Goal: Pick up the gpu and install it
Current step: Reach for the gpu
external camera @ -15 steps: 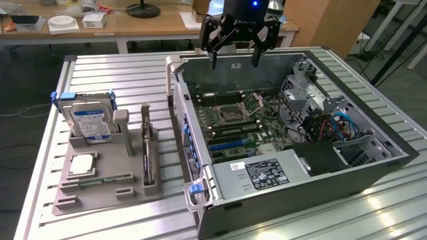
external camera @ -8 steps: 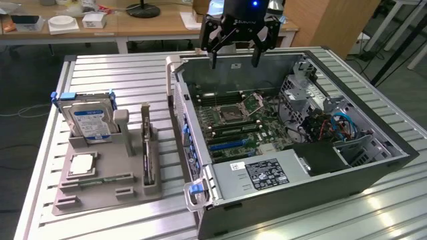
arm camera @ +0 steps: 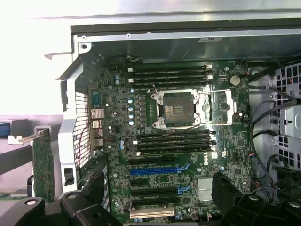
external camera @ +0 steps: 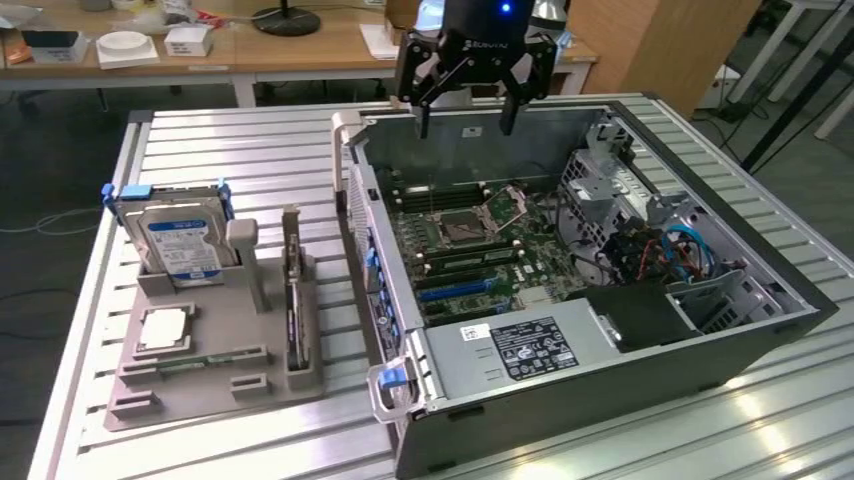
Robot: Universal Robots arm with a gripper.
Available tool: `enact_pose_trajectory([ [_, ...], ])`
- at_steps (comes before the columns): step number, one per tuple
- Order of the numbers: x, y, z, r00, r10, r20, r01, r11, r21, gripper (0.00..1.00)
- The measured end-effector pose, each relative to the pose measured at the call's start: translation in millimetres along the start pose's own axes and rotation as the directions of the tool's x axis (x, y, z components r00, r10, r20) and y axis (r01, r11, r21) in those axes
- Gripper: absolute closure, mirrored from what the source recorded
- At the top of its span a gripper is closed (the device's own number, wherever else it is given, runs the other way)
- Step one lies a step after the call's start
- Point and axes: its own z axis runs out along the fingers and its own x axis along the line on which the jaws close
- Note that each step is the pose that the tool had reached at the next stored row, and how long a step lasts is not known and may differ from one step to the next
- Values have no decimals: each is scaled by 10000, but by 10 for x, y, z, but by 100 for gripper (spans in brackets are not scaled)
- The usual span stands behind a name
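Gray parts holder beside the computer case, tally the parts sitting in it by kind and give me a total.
hard drive: 1
processor chip: 1
memory stick: 1
gpu: 1
Total: 4
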Motion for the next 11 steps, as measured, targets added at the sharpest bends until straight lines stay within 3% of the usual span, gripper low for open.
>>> enact_pose_trajectory([
  [8,253,-19,9,10000,0,0,0,10000,-1,1],
  [11,262,-19,10,10000,-15,0,15,10000,6,1],
])
